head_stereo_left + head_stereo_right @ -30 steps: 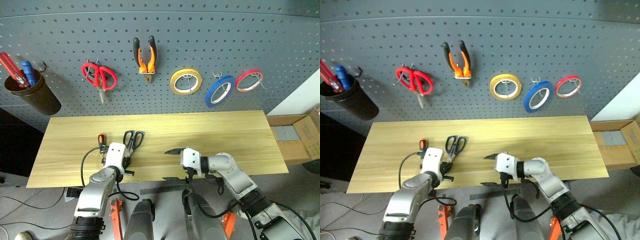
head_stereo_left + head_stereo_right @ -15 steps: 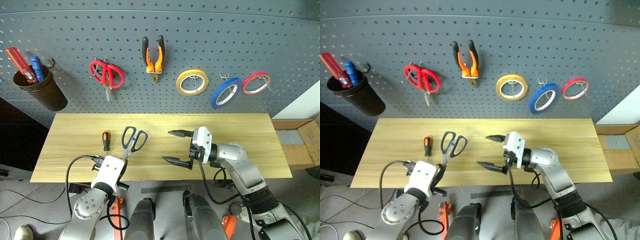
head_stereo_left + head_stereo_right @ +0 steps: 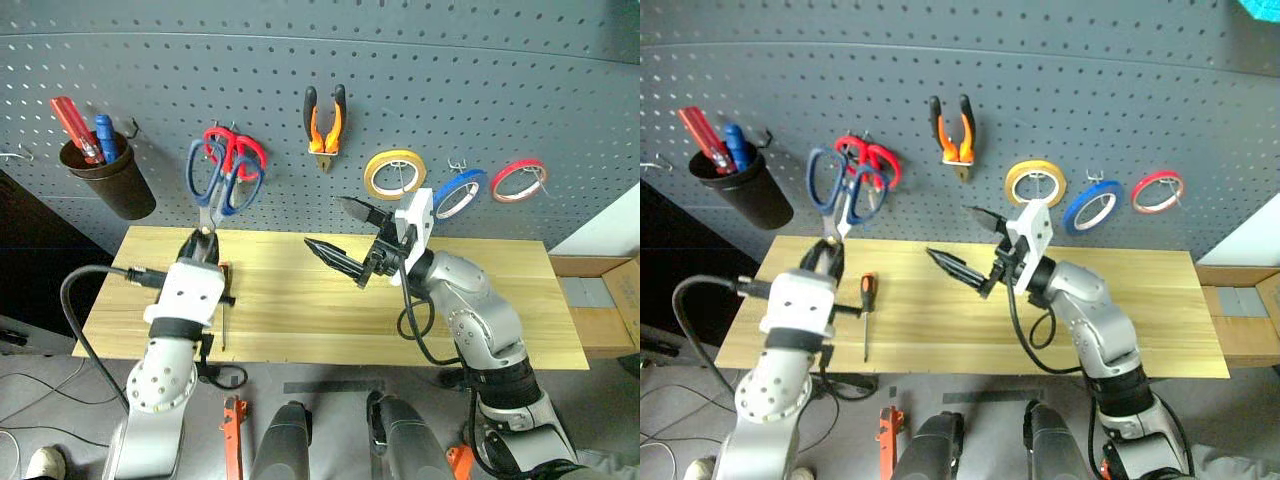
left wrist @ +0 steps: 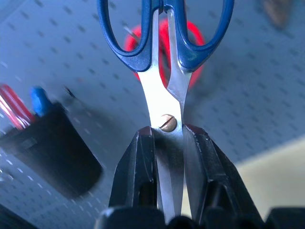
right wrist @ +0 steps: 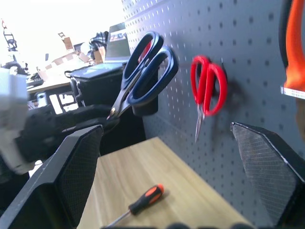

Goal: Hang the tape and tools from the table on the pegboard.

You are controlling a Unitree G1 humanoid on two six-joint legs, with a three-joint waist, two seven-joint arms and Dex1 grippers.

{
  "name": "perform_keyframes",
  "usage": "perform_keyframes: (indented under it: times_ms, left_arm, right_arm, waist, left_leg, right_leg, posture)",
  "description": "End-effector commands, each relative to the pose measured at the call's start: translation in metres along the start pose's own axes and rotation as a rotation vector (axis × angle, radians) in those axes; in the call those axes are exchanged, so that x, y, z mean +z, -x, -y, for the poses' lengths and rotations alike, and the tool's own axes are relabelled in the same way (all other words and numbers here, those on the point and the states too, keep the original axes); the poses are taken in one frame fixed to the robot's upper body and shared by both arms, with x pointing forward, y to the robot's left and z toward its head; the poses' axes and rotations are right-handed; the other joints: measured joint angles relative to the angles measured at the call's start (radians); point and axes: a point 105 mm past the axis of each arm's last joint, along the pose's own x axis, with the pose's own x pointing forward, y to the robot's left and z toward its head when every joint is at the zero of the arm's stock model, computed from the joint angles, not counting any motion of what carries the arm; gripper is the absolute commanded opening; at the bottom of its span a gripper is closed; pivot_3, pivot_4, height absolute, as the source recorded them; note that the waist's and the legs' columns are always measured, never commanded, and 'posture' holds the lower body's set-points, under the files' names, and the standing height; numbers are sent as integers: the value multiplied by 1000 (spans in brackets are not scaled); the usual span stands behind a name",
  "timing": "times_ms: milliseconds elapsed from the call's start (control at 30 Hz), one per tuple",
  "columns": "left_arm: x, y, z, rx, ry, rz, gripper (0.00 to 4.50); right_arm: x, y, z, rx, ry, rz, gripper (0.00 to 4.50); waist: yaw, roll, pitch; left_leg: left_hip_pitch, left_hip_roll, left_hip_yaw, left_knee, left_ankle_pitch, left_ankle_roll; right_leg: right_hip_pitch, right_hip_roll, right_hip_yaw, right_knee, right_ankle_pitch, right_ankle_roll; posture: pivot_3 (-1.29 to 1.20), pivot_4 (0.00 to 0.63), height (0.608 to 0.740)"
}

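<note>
My left gripper is shut on the blades of the blue-handled scissors. It holds them upright, handles up, in front of the dark grey pegboard, just left of the red scissors. In the left wrist view the fingers clamp the blades by the pivot screw. A small orange-and-black screwdriver lies on the wooden table beside my left arm. On the pegboard hang the orange-handled pliers and the blue tape. My right gripper hovers open and empty above the table's middle.
Red scissors, a yellow tape ring and a red tape ring hang on the board. At its left end a dark cup holds pens. A cardboard box sits past the table's right end.
My left gripper has lifted the scissors off the table up to the pegboard. The right gripper has also risen, still open. The camera view has shifted.
</note>
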Motion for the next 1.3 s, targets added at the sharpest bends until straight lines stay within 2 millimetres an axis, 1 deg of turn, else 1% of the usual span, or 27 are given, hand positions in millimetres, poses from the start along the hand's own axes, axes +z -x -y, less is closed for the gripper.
perform_keyframes:
  times_ms: [33, 100, 167, 267, 433, 533, 700, 767, 833, 900, 933, 967, 1067, 1167, 1233, 1267, 1300]
  left_arm:
    - [1, -10, -10, 35, 15, 21, 453]
    - [-6, -13, -8, 39, 64, -14, 453]
    - [-7, -14, 3, -13, 90, -19, 453]
    - [-10, -16, 13, -61, 116, -35, 453]
    - [-11, -24, 27, -113, 143, -49, 453]
    - [-13, -30, 26, -104, 159, -69, 453]
    - [-21, -42, 16, -51, 200, -116, 453]
    - [-25, -43, 16, -51, 215, -138, 1189]
    - [-30, -42, 16, -51, 225, -157, 1822]
    - [-48, -33, 21, -44, 238, -237, 2535]
    - [-58, -26, 25, -48, 255, -284, 2912]
    - [-73, -15, 34, -59, 280, -354, 3214]
    - [-106, 17, 52, -54, 375, -525, 3214]
    - [-125, 42, 56, -6, 430, -645, 3214]
    - [-134, 48, 48, 32, 432, -681, 3214]
    - [-136, 48, 45, 43, 432, -687, 3214]
    - [-138, 47, 41, 57, 430, -693, 3214]
  right_arm:
    - [11, -2, 6, -18, 42, 39, 4500]
    - [11, -3, 7, -23, 49, 37, 4500]
    - [10, -2, 8, -30, 52, 33, 4500]
    - [10, 0, 9, -41, 51, 29, 4500]
    - [9, 2, 8, -52, 48, 24, 4500]
    - [9, 1, 7, -53, 49, 23, 4500]
    - [8, 2, 7, -51, 60, 13, 4500]
    - [6, 3, 6, -48, 61, 8, 4500]
    - [5, 3, 4, -44, 61, 4, 4500]
    - [-2, 4, -1, -24, 58, -20, 4500]
    - [-7, 5, -5, -13, 61, -40, 4500]
    - [-15, 6, -9, 2, 66, -63, 4500]
    - [-31, 6, -22, 36, 62, -106, 4500]
    - [-42, 2, -40, 107, 77, -144, 4500]
    - [-48, -4, -50, 158, 89, -168, 4500]
    - [-49, -5, -53, 174, 93, -174, 4500]
    - [-50, -7, -57, 193, 92, -178, 4500]
  waist:
    - [0, -1, -3]
    - [0, -1, -4]
    - [0, -1, -4]
    - [0, -1, -4]
    - [-2, -1, -4]
    - [-2, -1, -4]
    - [-3, -1, -4]
    - [-4, -1, -4]
    - [-4, -1, -4]
    - [-4, -1, -5]
    - [-5, -1, -5]
    - [-6, -1, -5]
    - [-8, -1, -5]
    - [-7, -2, -4]
    - [-7, -1, -3]
    - [-6, -1, -3]
    - [-6, 0, -2]
  left_leg:
    - [0, 0, 0, 0, 0, 0]
    - [0, 0, 0, 0, 0, 0]
    - [0, 0, 0, 0, 0, 0]
    - [0, 0, -2, 0, 0, 0]
    - [0, 0, -3, 0, 1, -1]
    - [1, 0, -3, 1, 1, -1]
    - [1, 0, -3, 1, 2, -1]
    - [1, 0, -3, 1, 2, -1]
    - [1, 0, -3, 1, 2, -1]
    - [1, 0, -3, 1, 2, -1]
    - [1, 0, -3, 1, 2, -1]
    - [1, 0, -2, 1, 2, -1]
    - [2, 0, -2, 1, 2, -1]
    - [2, 1, -2, 1, 2, -1]
    - [2, 1, -3, 2, 2, 0]
    - [3, 1, -3, 2, 3, 1]
    - [4, 1, -3, 2, 3, 1]
  right_leg:
    - [0, 0, 0, 0, 0, 0]
    - [1, 0, 0, 0, 0, 0]
    - [0, -1, -1, 1, 1, -1]
    - [0, -3, -2, 1, 1, -2]
    - [1, -3, -2, 2, 2, -2]
    - [1, -2, -2, 3, 2, -3]
    - [1, -2, -2, 4, 2, -3]
    - [1, -2, -2, 4, 2, -4]
    - [1, -2, -2, 4, 3, -4]
    - [1, -2, -2, 4, 3, -4]
    - [1, -2, -2, 4, 3, -4]
    - [1, -3, -2, 4, 3, -4]
    - [1, -3, -1, 3, 3, -4]
    - [1, -3, -2, 3, 2, -4]
    - [1, -2, -2, 4, 1, -4]
    - [3, 0, -3, 4, -1, -1]
    - [3, 1, -3, 4, -1, -2]
  posture:
    - [193, 181, 740]
    - [189, 181, 740]
    - [182, 182, 740]
    - [182, 182, 740]
    - [166, 187, 740]
    - [163, 187, 740]
    - [156, 190, 740]
    - [153, 194, 740]
    - [151, 197, 740]
    - [148, 205, 740]
    - [148, 209, 740]
    - [147, 216, 740]
    - [139, 232, 740]
    - [129, 258, 740]
    - [134, 274, 740]
    - [134, 274, 740]
    - [141, 292, 740]
